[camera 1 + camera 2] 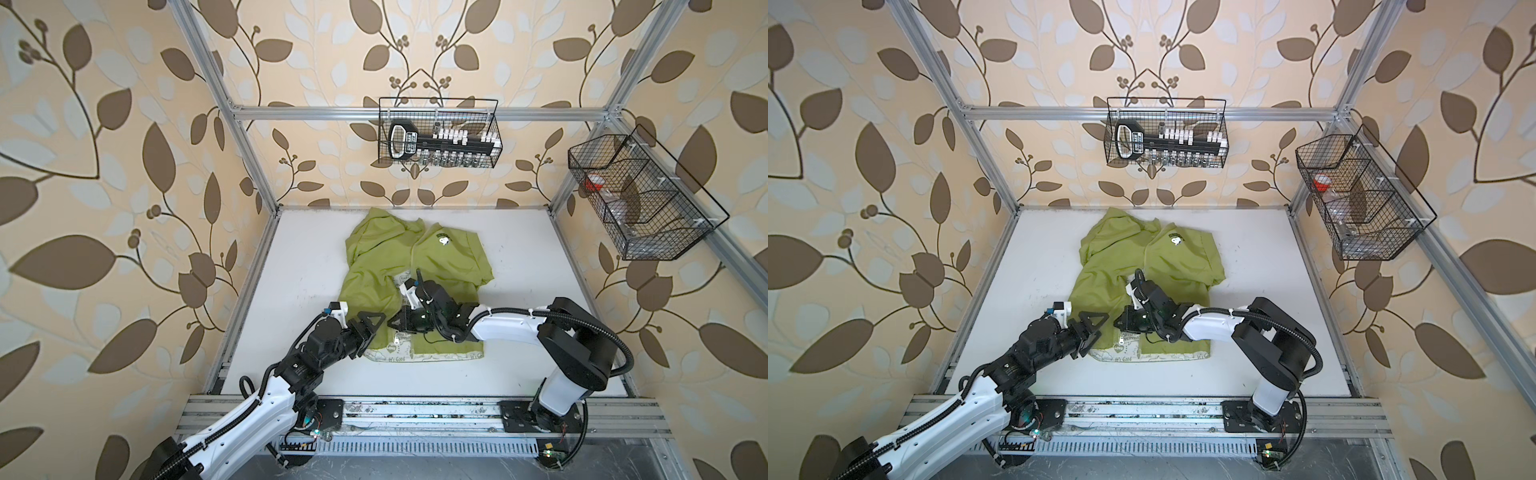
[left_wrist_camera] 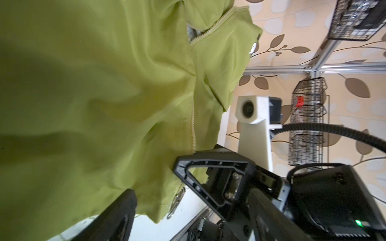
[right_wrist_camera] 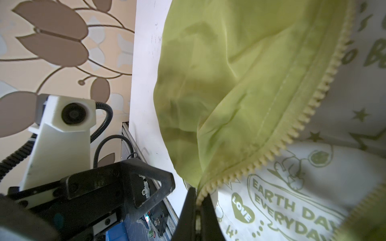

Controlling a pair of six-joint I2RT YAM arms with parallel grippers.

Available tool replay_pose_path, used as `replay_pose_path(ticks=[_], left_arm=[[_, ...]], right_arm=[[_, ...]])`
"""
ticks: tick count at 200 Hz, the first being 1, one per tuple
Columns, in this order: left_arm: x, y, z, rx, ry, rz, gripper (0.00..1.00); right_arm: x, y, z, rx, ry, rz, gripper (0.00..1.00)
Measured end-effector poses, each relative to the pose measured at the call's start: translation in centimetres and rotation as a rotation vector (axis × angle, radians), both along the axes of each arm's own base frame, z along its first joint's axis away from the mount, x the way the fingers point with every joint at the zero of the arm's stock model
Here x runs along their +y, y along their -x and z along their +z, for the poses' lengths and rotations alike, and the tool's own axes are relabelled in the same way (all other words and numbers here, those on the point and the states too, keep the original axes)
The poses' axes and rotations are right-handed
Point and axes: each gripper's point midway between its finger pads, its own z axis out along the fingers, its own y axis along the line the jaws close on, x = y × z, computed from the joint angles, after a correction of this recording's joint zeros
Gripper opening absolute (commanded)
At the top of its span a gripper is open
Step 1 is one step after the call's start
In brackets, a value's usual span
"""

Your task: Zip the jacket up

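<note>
Jacket: lime-green jacket [image 1: 440, 266], rumpled, lies on the white table [image 1: 540, 257], mid-table toward the back wall; hood at the far end, hem toward the arm bases.
Front: lower part lies open, showing the white printed lining [image 3: 292, 198]; the upper part looks closed in both top views.
Zipper: pale zipper teeth [image 3: 313, 100] run along the green edge, and only one row runs to the right gripper's tips.
Pull: small metal pull [image 2: 176, 201] hangs at the lower green edge, just beside the right gripper.
Right gripper [image 3: 198, 198]: fingers pressed together, pinching the jacket at the bottom end of the zipper teeth. It reaches across to mid-table, above the hem.
Left gripper [image 1: 374, 330]: jaws spread wide at the jacket's lower left edge, just beside the right gripper. Can't tell whether it touches the fabric.
Background: back basket [image 1: 440, 133] and side basket [image 1: 640, 199], both black wire, hang on the frame, well apart from the jacket.
</note>
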Motion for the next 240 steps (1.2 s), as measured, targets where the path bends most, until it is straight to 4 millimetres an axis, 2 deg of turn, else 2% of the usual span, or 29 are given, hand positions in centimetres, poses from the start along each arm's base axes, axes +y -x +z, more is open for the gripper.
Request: replay_pose_path(ticks=[23,74,119,139,159,181,220,240], left_arm=[[-0.1,0.3,0.7,-0.002,0.053,0.007,0.87],[-1.0,1.2,0.7,0.047,0.104,-0.005,0.98],[-3.9,1.9,1.0,0.111,0.071,-0.077,0.99],[-5.1,2.0,0.5,0.114,0.061,-0.091,0.99],[-5.8,1.9,0.8,0.082,0.062,-0.089,0.99],[-6.1,1.5,2.2,-0.001,0.06,-0.078,0.99],[-6.3,0.9,4.1,-0.132,0.044,-0.07,0.99],[-6.4,0.6,4.4,-0.167,0.035,-0.069,0.99]], right_arm=[[0.1,-0.5,0.5,-0.003,-0.009,-0.008,0.0],[-0.1,-2.1,1.6,-0.007,-0.031,-0.046,0.0],[0.6,-3.2,3.6,-0.028,-0.071,-0.054,0.0],[0.7,-3.3,3.7,-0.025,-0.076,-0.056,0.0],[0.7,-3.3,3.8,-0.017,-0.083,-0.062,0.0],[0.8,-3.3,4.0,-0.004,-0.093,-0.074,0.0],[0.7,-3.5,6.3,-0.019,-0.144,-0.092,0.0],[0.6,-3.7,7.0,-0.026,-0.161,-0.098,0.0]])
